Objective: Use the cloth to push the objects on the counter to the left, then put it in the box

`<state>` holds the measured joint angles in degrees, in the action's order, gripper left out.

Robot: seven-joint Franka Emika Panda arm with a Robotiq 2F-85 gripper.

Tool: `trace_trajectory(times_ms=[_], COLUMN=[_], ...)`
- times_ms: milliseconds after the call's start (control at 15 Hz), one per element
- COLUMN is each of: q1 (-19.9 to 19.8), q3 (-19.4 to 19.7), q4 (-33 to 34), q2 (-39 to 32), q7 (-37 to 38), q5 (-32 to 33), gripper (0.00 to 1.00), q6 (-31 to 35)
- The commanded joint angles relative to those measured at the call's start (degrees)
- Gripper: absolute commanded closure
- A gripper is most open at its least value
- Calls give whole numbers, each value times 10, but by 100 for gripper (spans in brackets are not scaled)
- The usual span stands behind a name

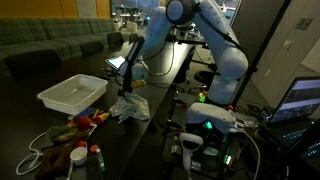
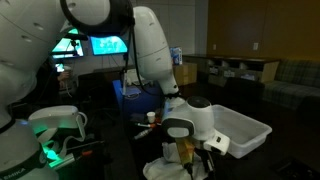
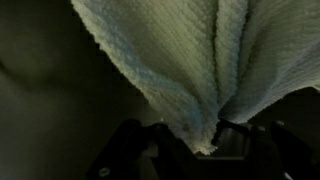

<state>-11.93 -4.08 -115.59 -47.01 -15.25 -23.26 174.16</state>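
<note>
My gripper (image 1: 125,96) is shut on a pale knitted cloth (image 1: 131,108) and holds it by a pinched corner, with the rest draped down onto the dark counter. In the wrist view the cloth (image 3: 190,55) fans out from between the jaws (image 3: 195,140). A small pile of coloured objects (image 1: 80,122) lies on the counter just beside the cloth. The white box (image 1: 72,93) stands open beyond them. It also shows in an exterior view (image 2: 243,132). There the gripper shows below my white wrist.
A bottle and small items (image 1: 78,156) stand near the counter's front edge with a white cable. A green-lit VR headset with a controller (image 1: 205,122) is close to the arm's base. My arm blocks the foreground. Sofas sit in the background.
</note>
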Motion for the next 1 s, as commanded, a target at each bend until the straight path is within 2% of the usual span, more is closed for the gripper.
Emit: trace_trajectory(times_ms=[0,267,400,667,933], q1=[67,167,209,278,336], q3=[71,175,211,239,247], q4=[85,144,156,153,147], q2=[-83,-140,-154,-160,-159], q7=[143,297,360,442,491], q5=[45,30,24,24,28], gripper=[92,92,92,92,92], q6=[58,58,40,14,2])
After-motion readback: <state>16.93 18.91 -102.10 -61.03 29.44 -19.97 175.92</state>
